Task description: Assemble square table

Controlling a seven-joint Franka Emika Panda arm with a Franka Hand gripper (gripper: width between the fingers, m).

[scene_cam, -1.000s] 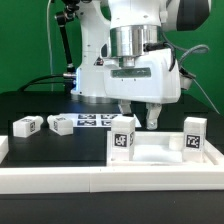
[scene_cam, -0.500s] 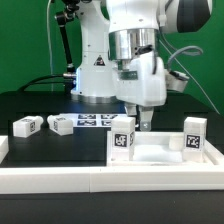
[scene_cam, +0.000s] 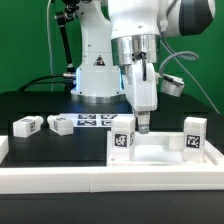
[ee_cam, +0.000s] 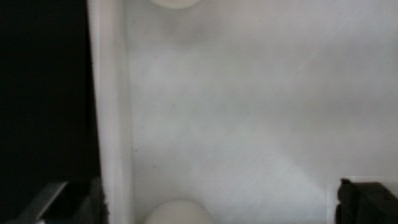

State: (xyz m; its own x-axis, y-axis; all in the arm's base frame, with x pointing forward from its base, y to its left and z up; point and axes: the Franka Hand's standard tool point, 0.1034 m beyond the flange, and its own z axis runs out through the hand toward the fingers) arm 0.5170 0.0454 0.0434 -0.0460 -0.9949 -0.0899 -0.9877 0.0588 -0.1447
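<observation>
The white square tabletop (scene_cam: pixel 160 153) lies flat near the front rail. One tagged white leg (scene_cam: pixel 123 140) stands upright at its corner on the exterior view's left, and another leg (scene_cam: pixel 193 137) stands at its right corner. Two more legs (scene_cam: pixel 25 125) (scene_cam: pixel 60 124) lie loose on the black table at the left. My gripper (scene_cam: pixel 141 125) hangs over the slab just right of the left standing leg, turned edge-on to the camera. In the wrist view the gripper (ee_cam: pixel 210 205) is open and empty, its fingertips (ee_cam: pixel 365 200) wide apart, the left one over the black table and the right one over the slab.
The marker board (scene_cam: pixel 95 121) lies behind the loose legs. A long white border rail (scene_cam: pixel 100 180) runs along the front, with a short end piece (scene_cam: pixel 3 147) at the left. The robot base (scene_cam: pixel 95 70) stands behind.
The gripper has turned about its vertical axis, from broadside to edge-on, while staying over the slab beside the left standing leg. The parts have not moved.
</observation>
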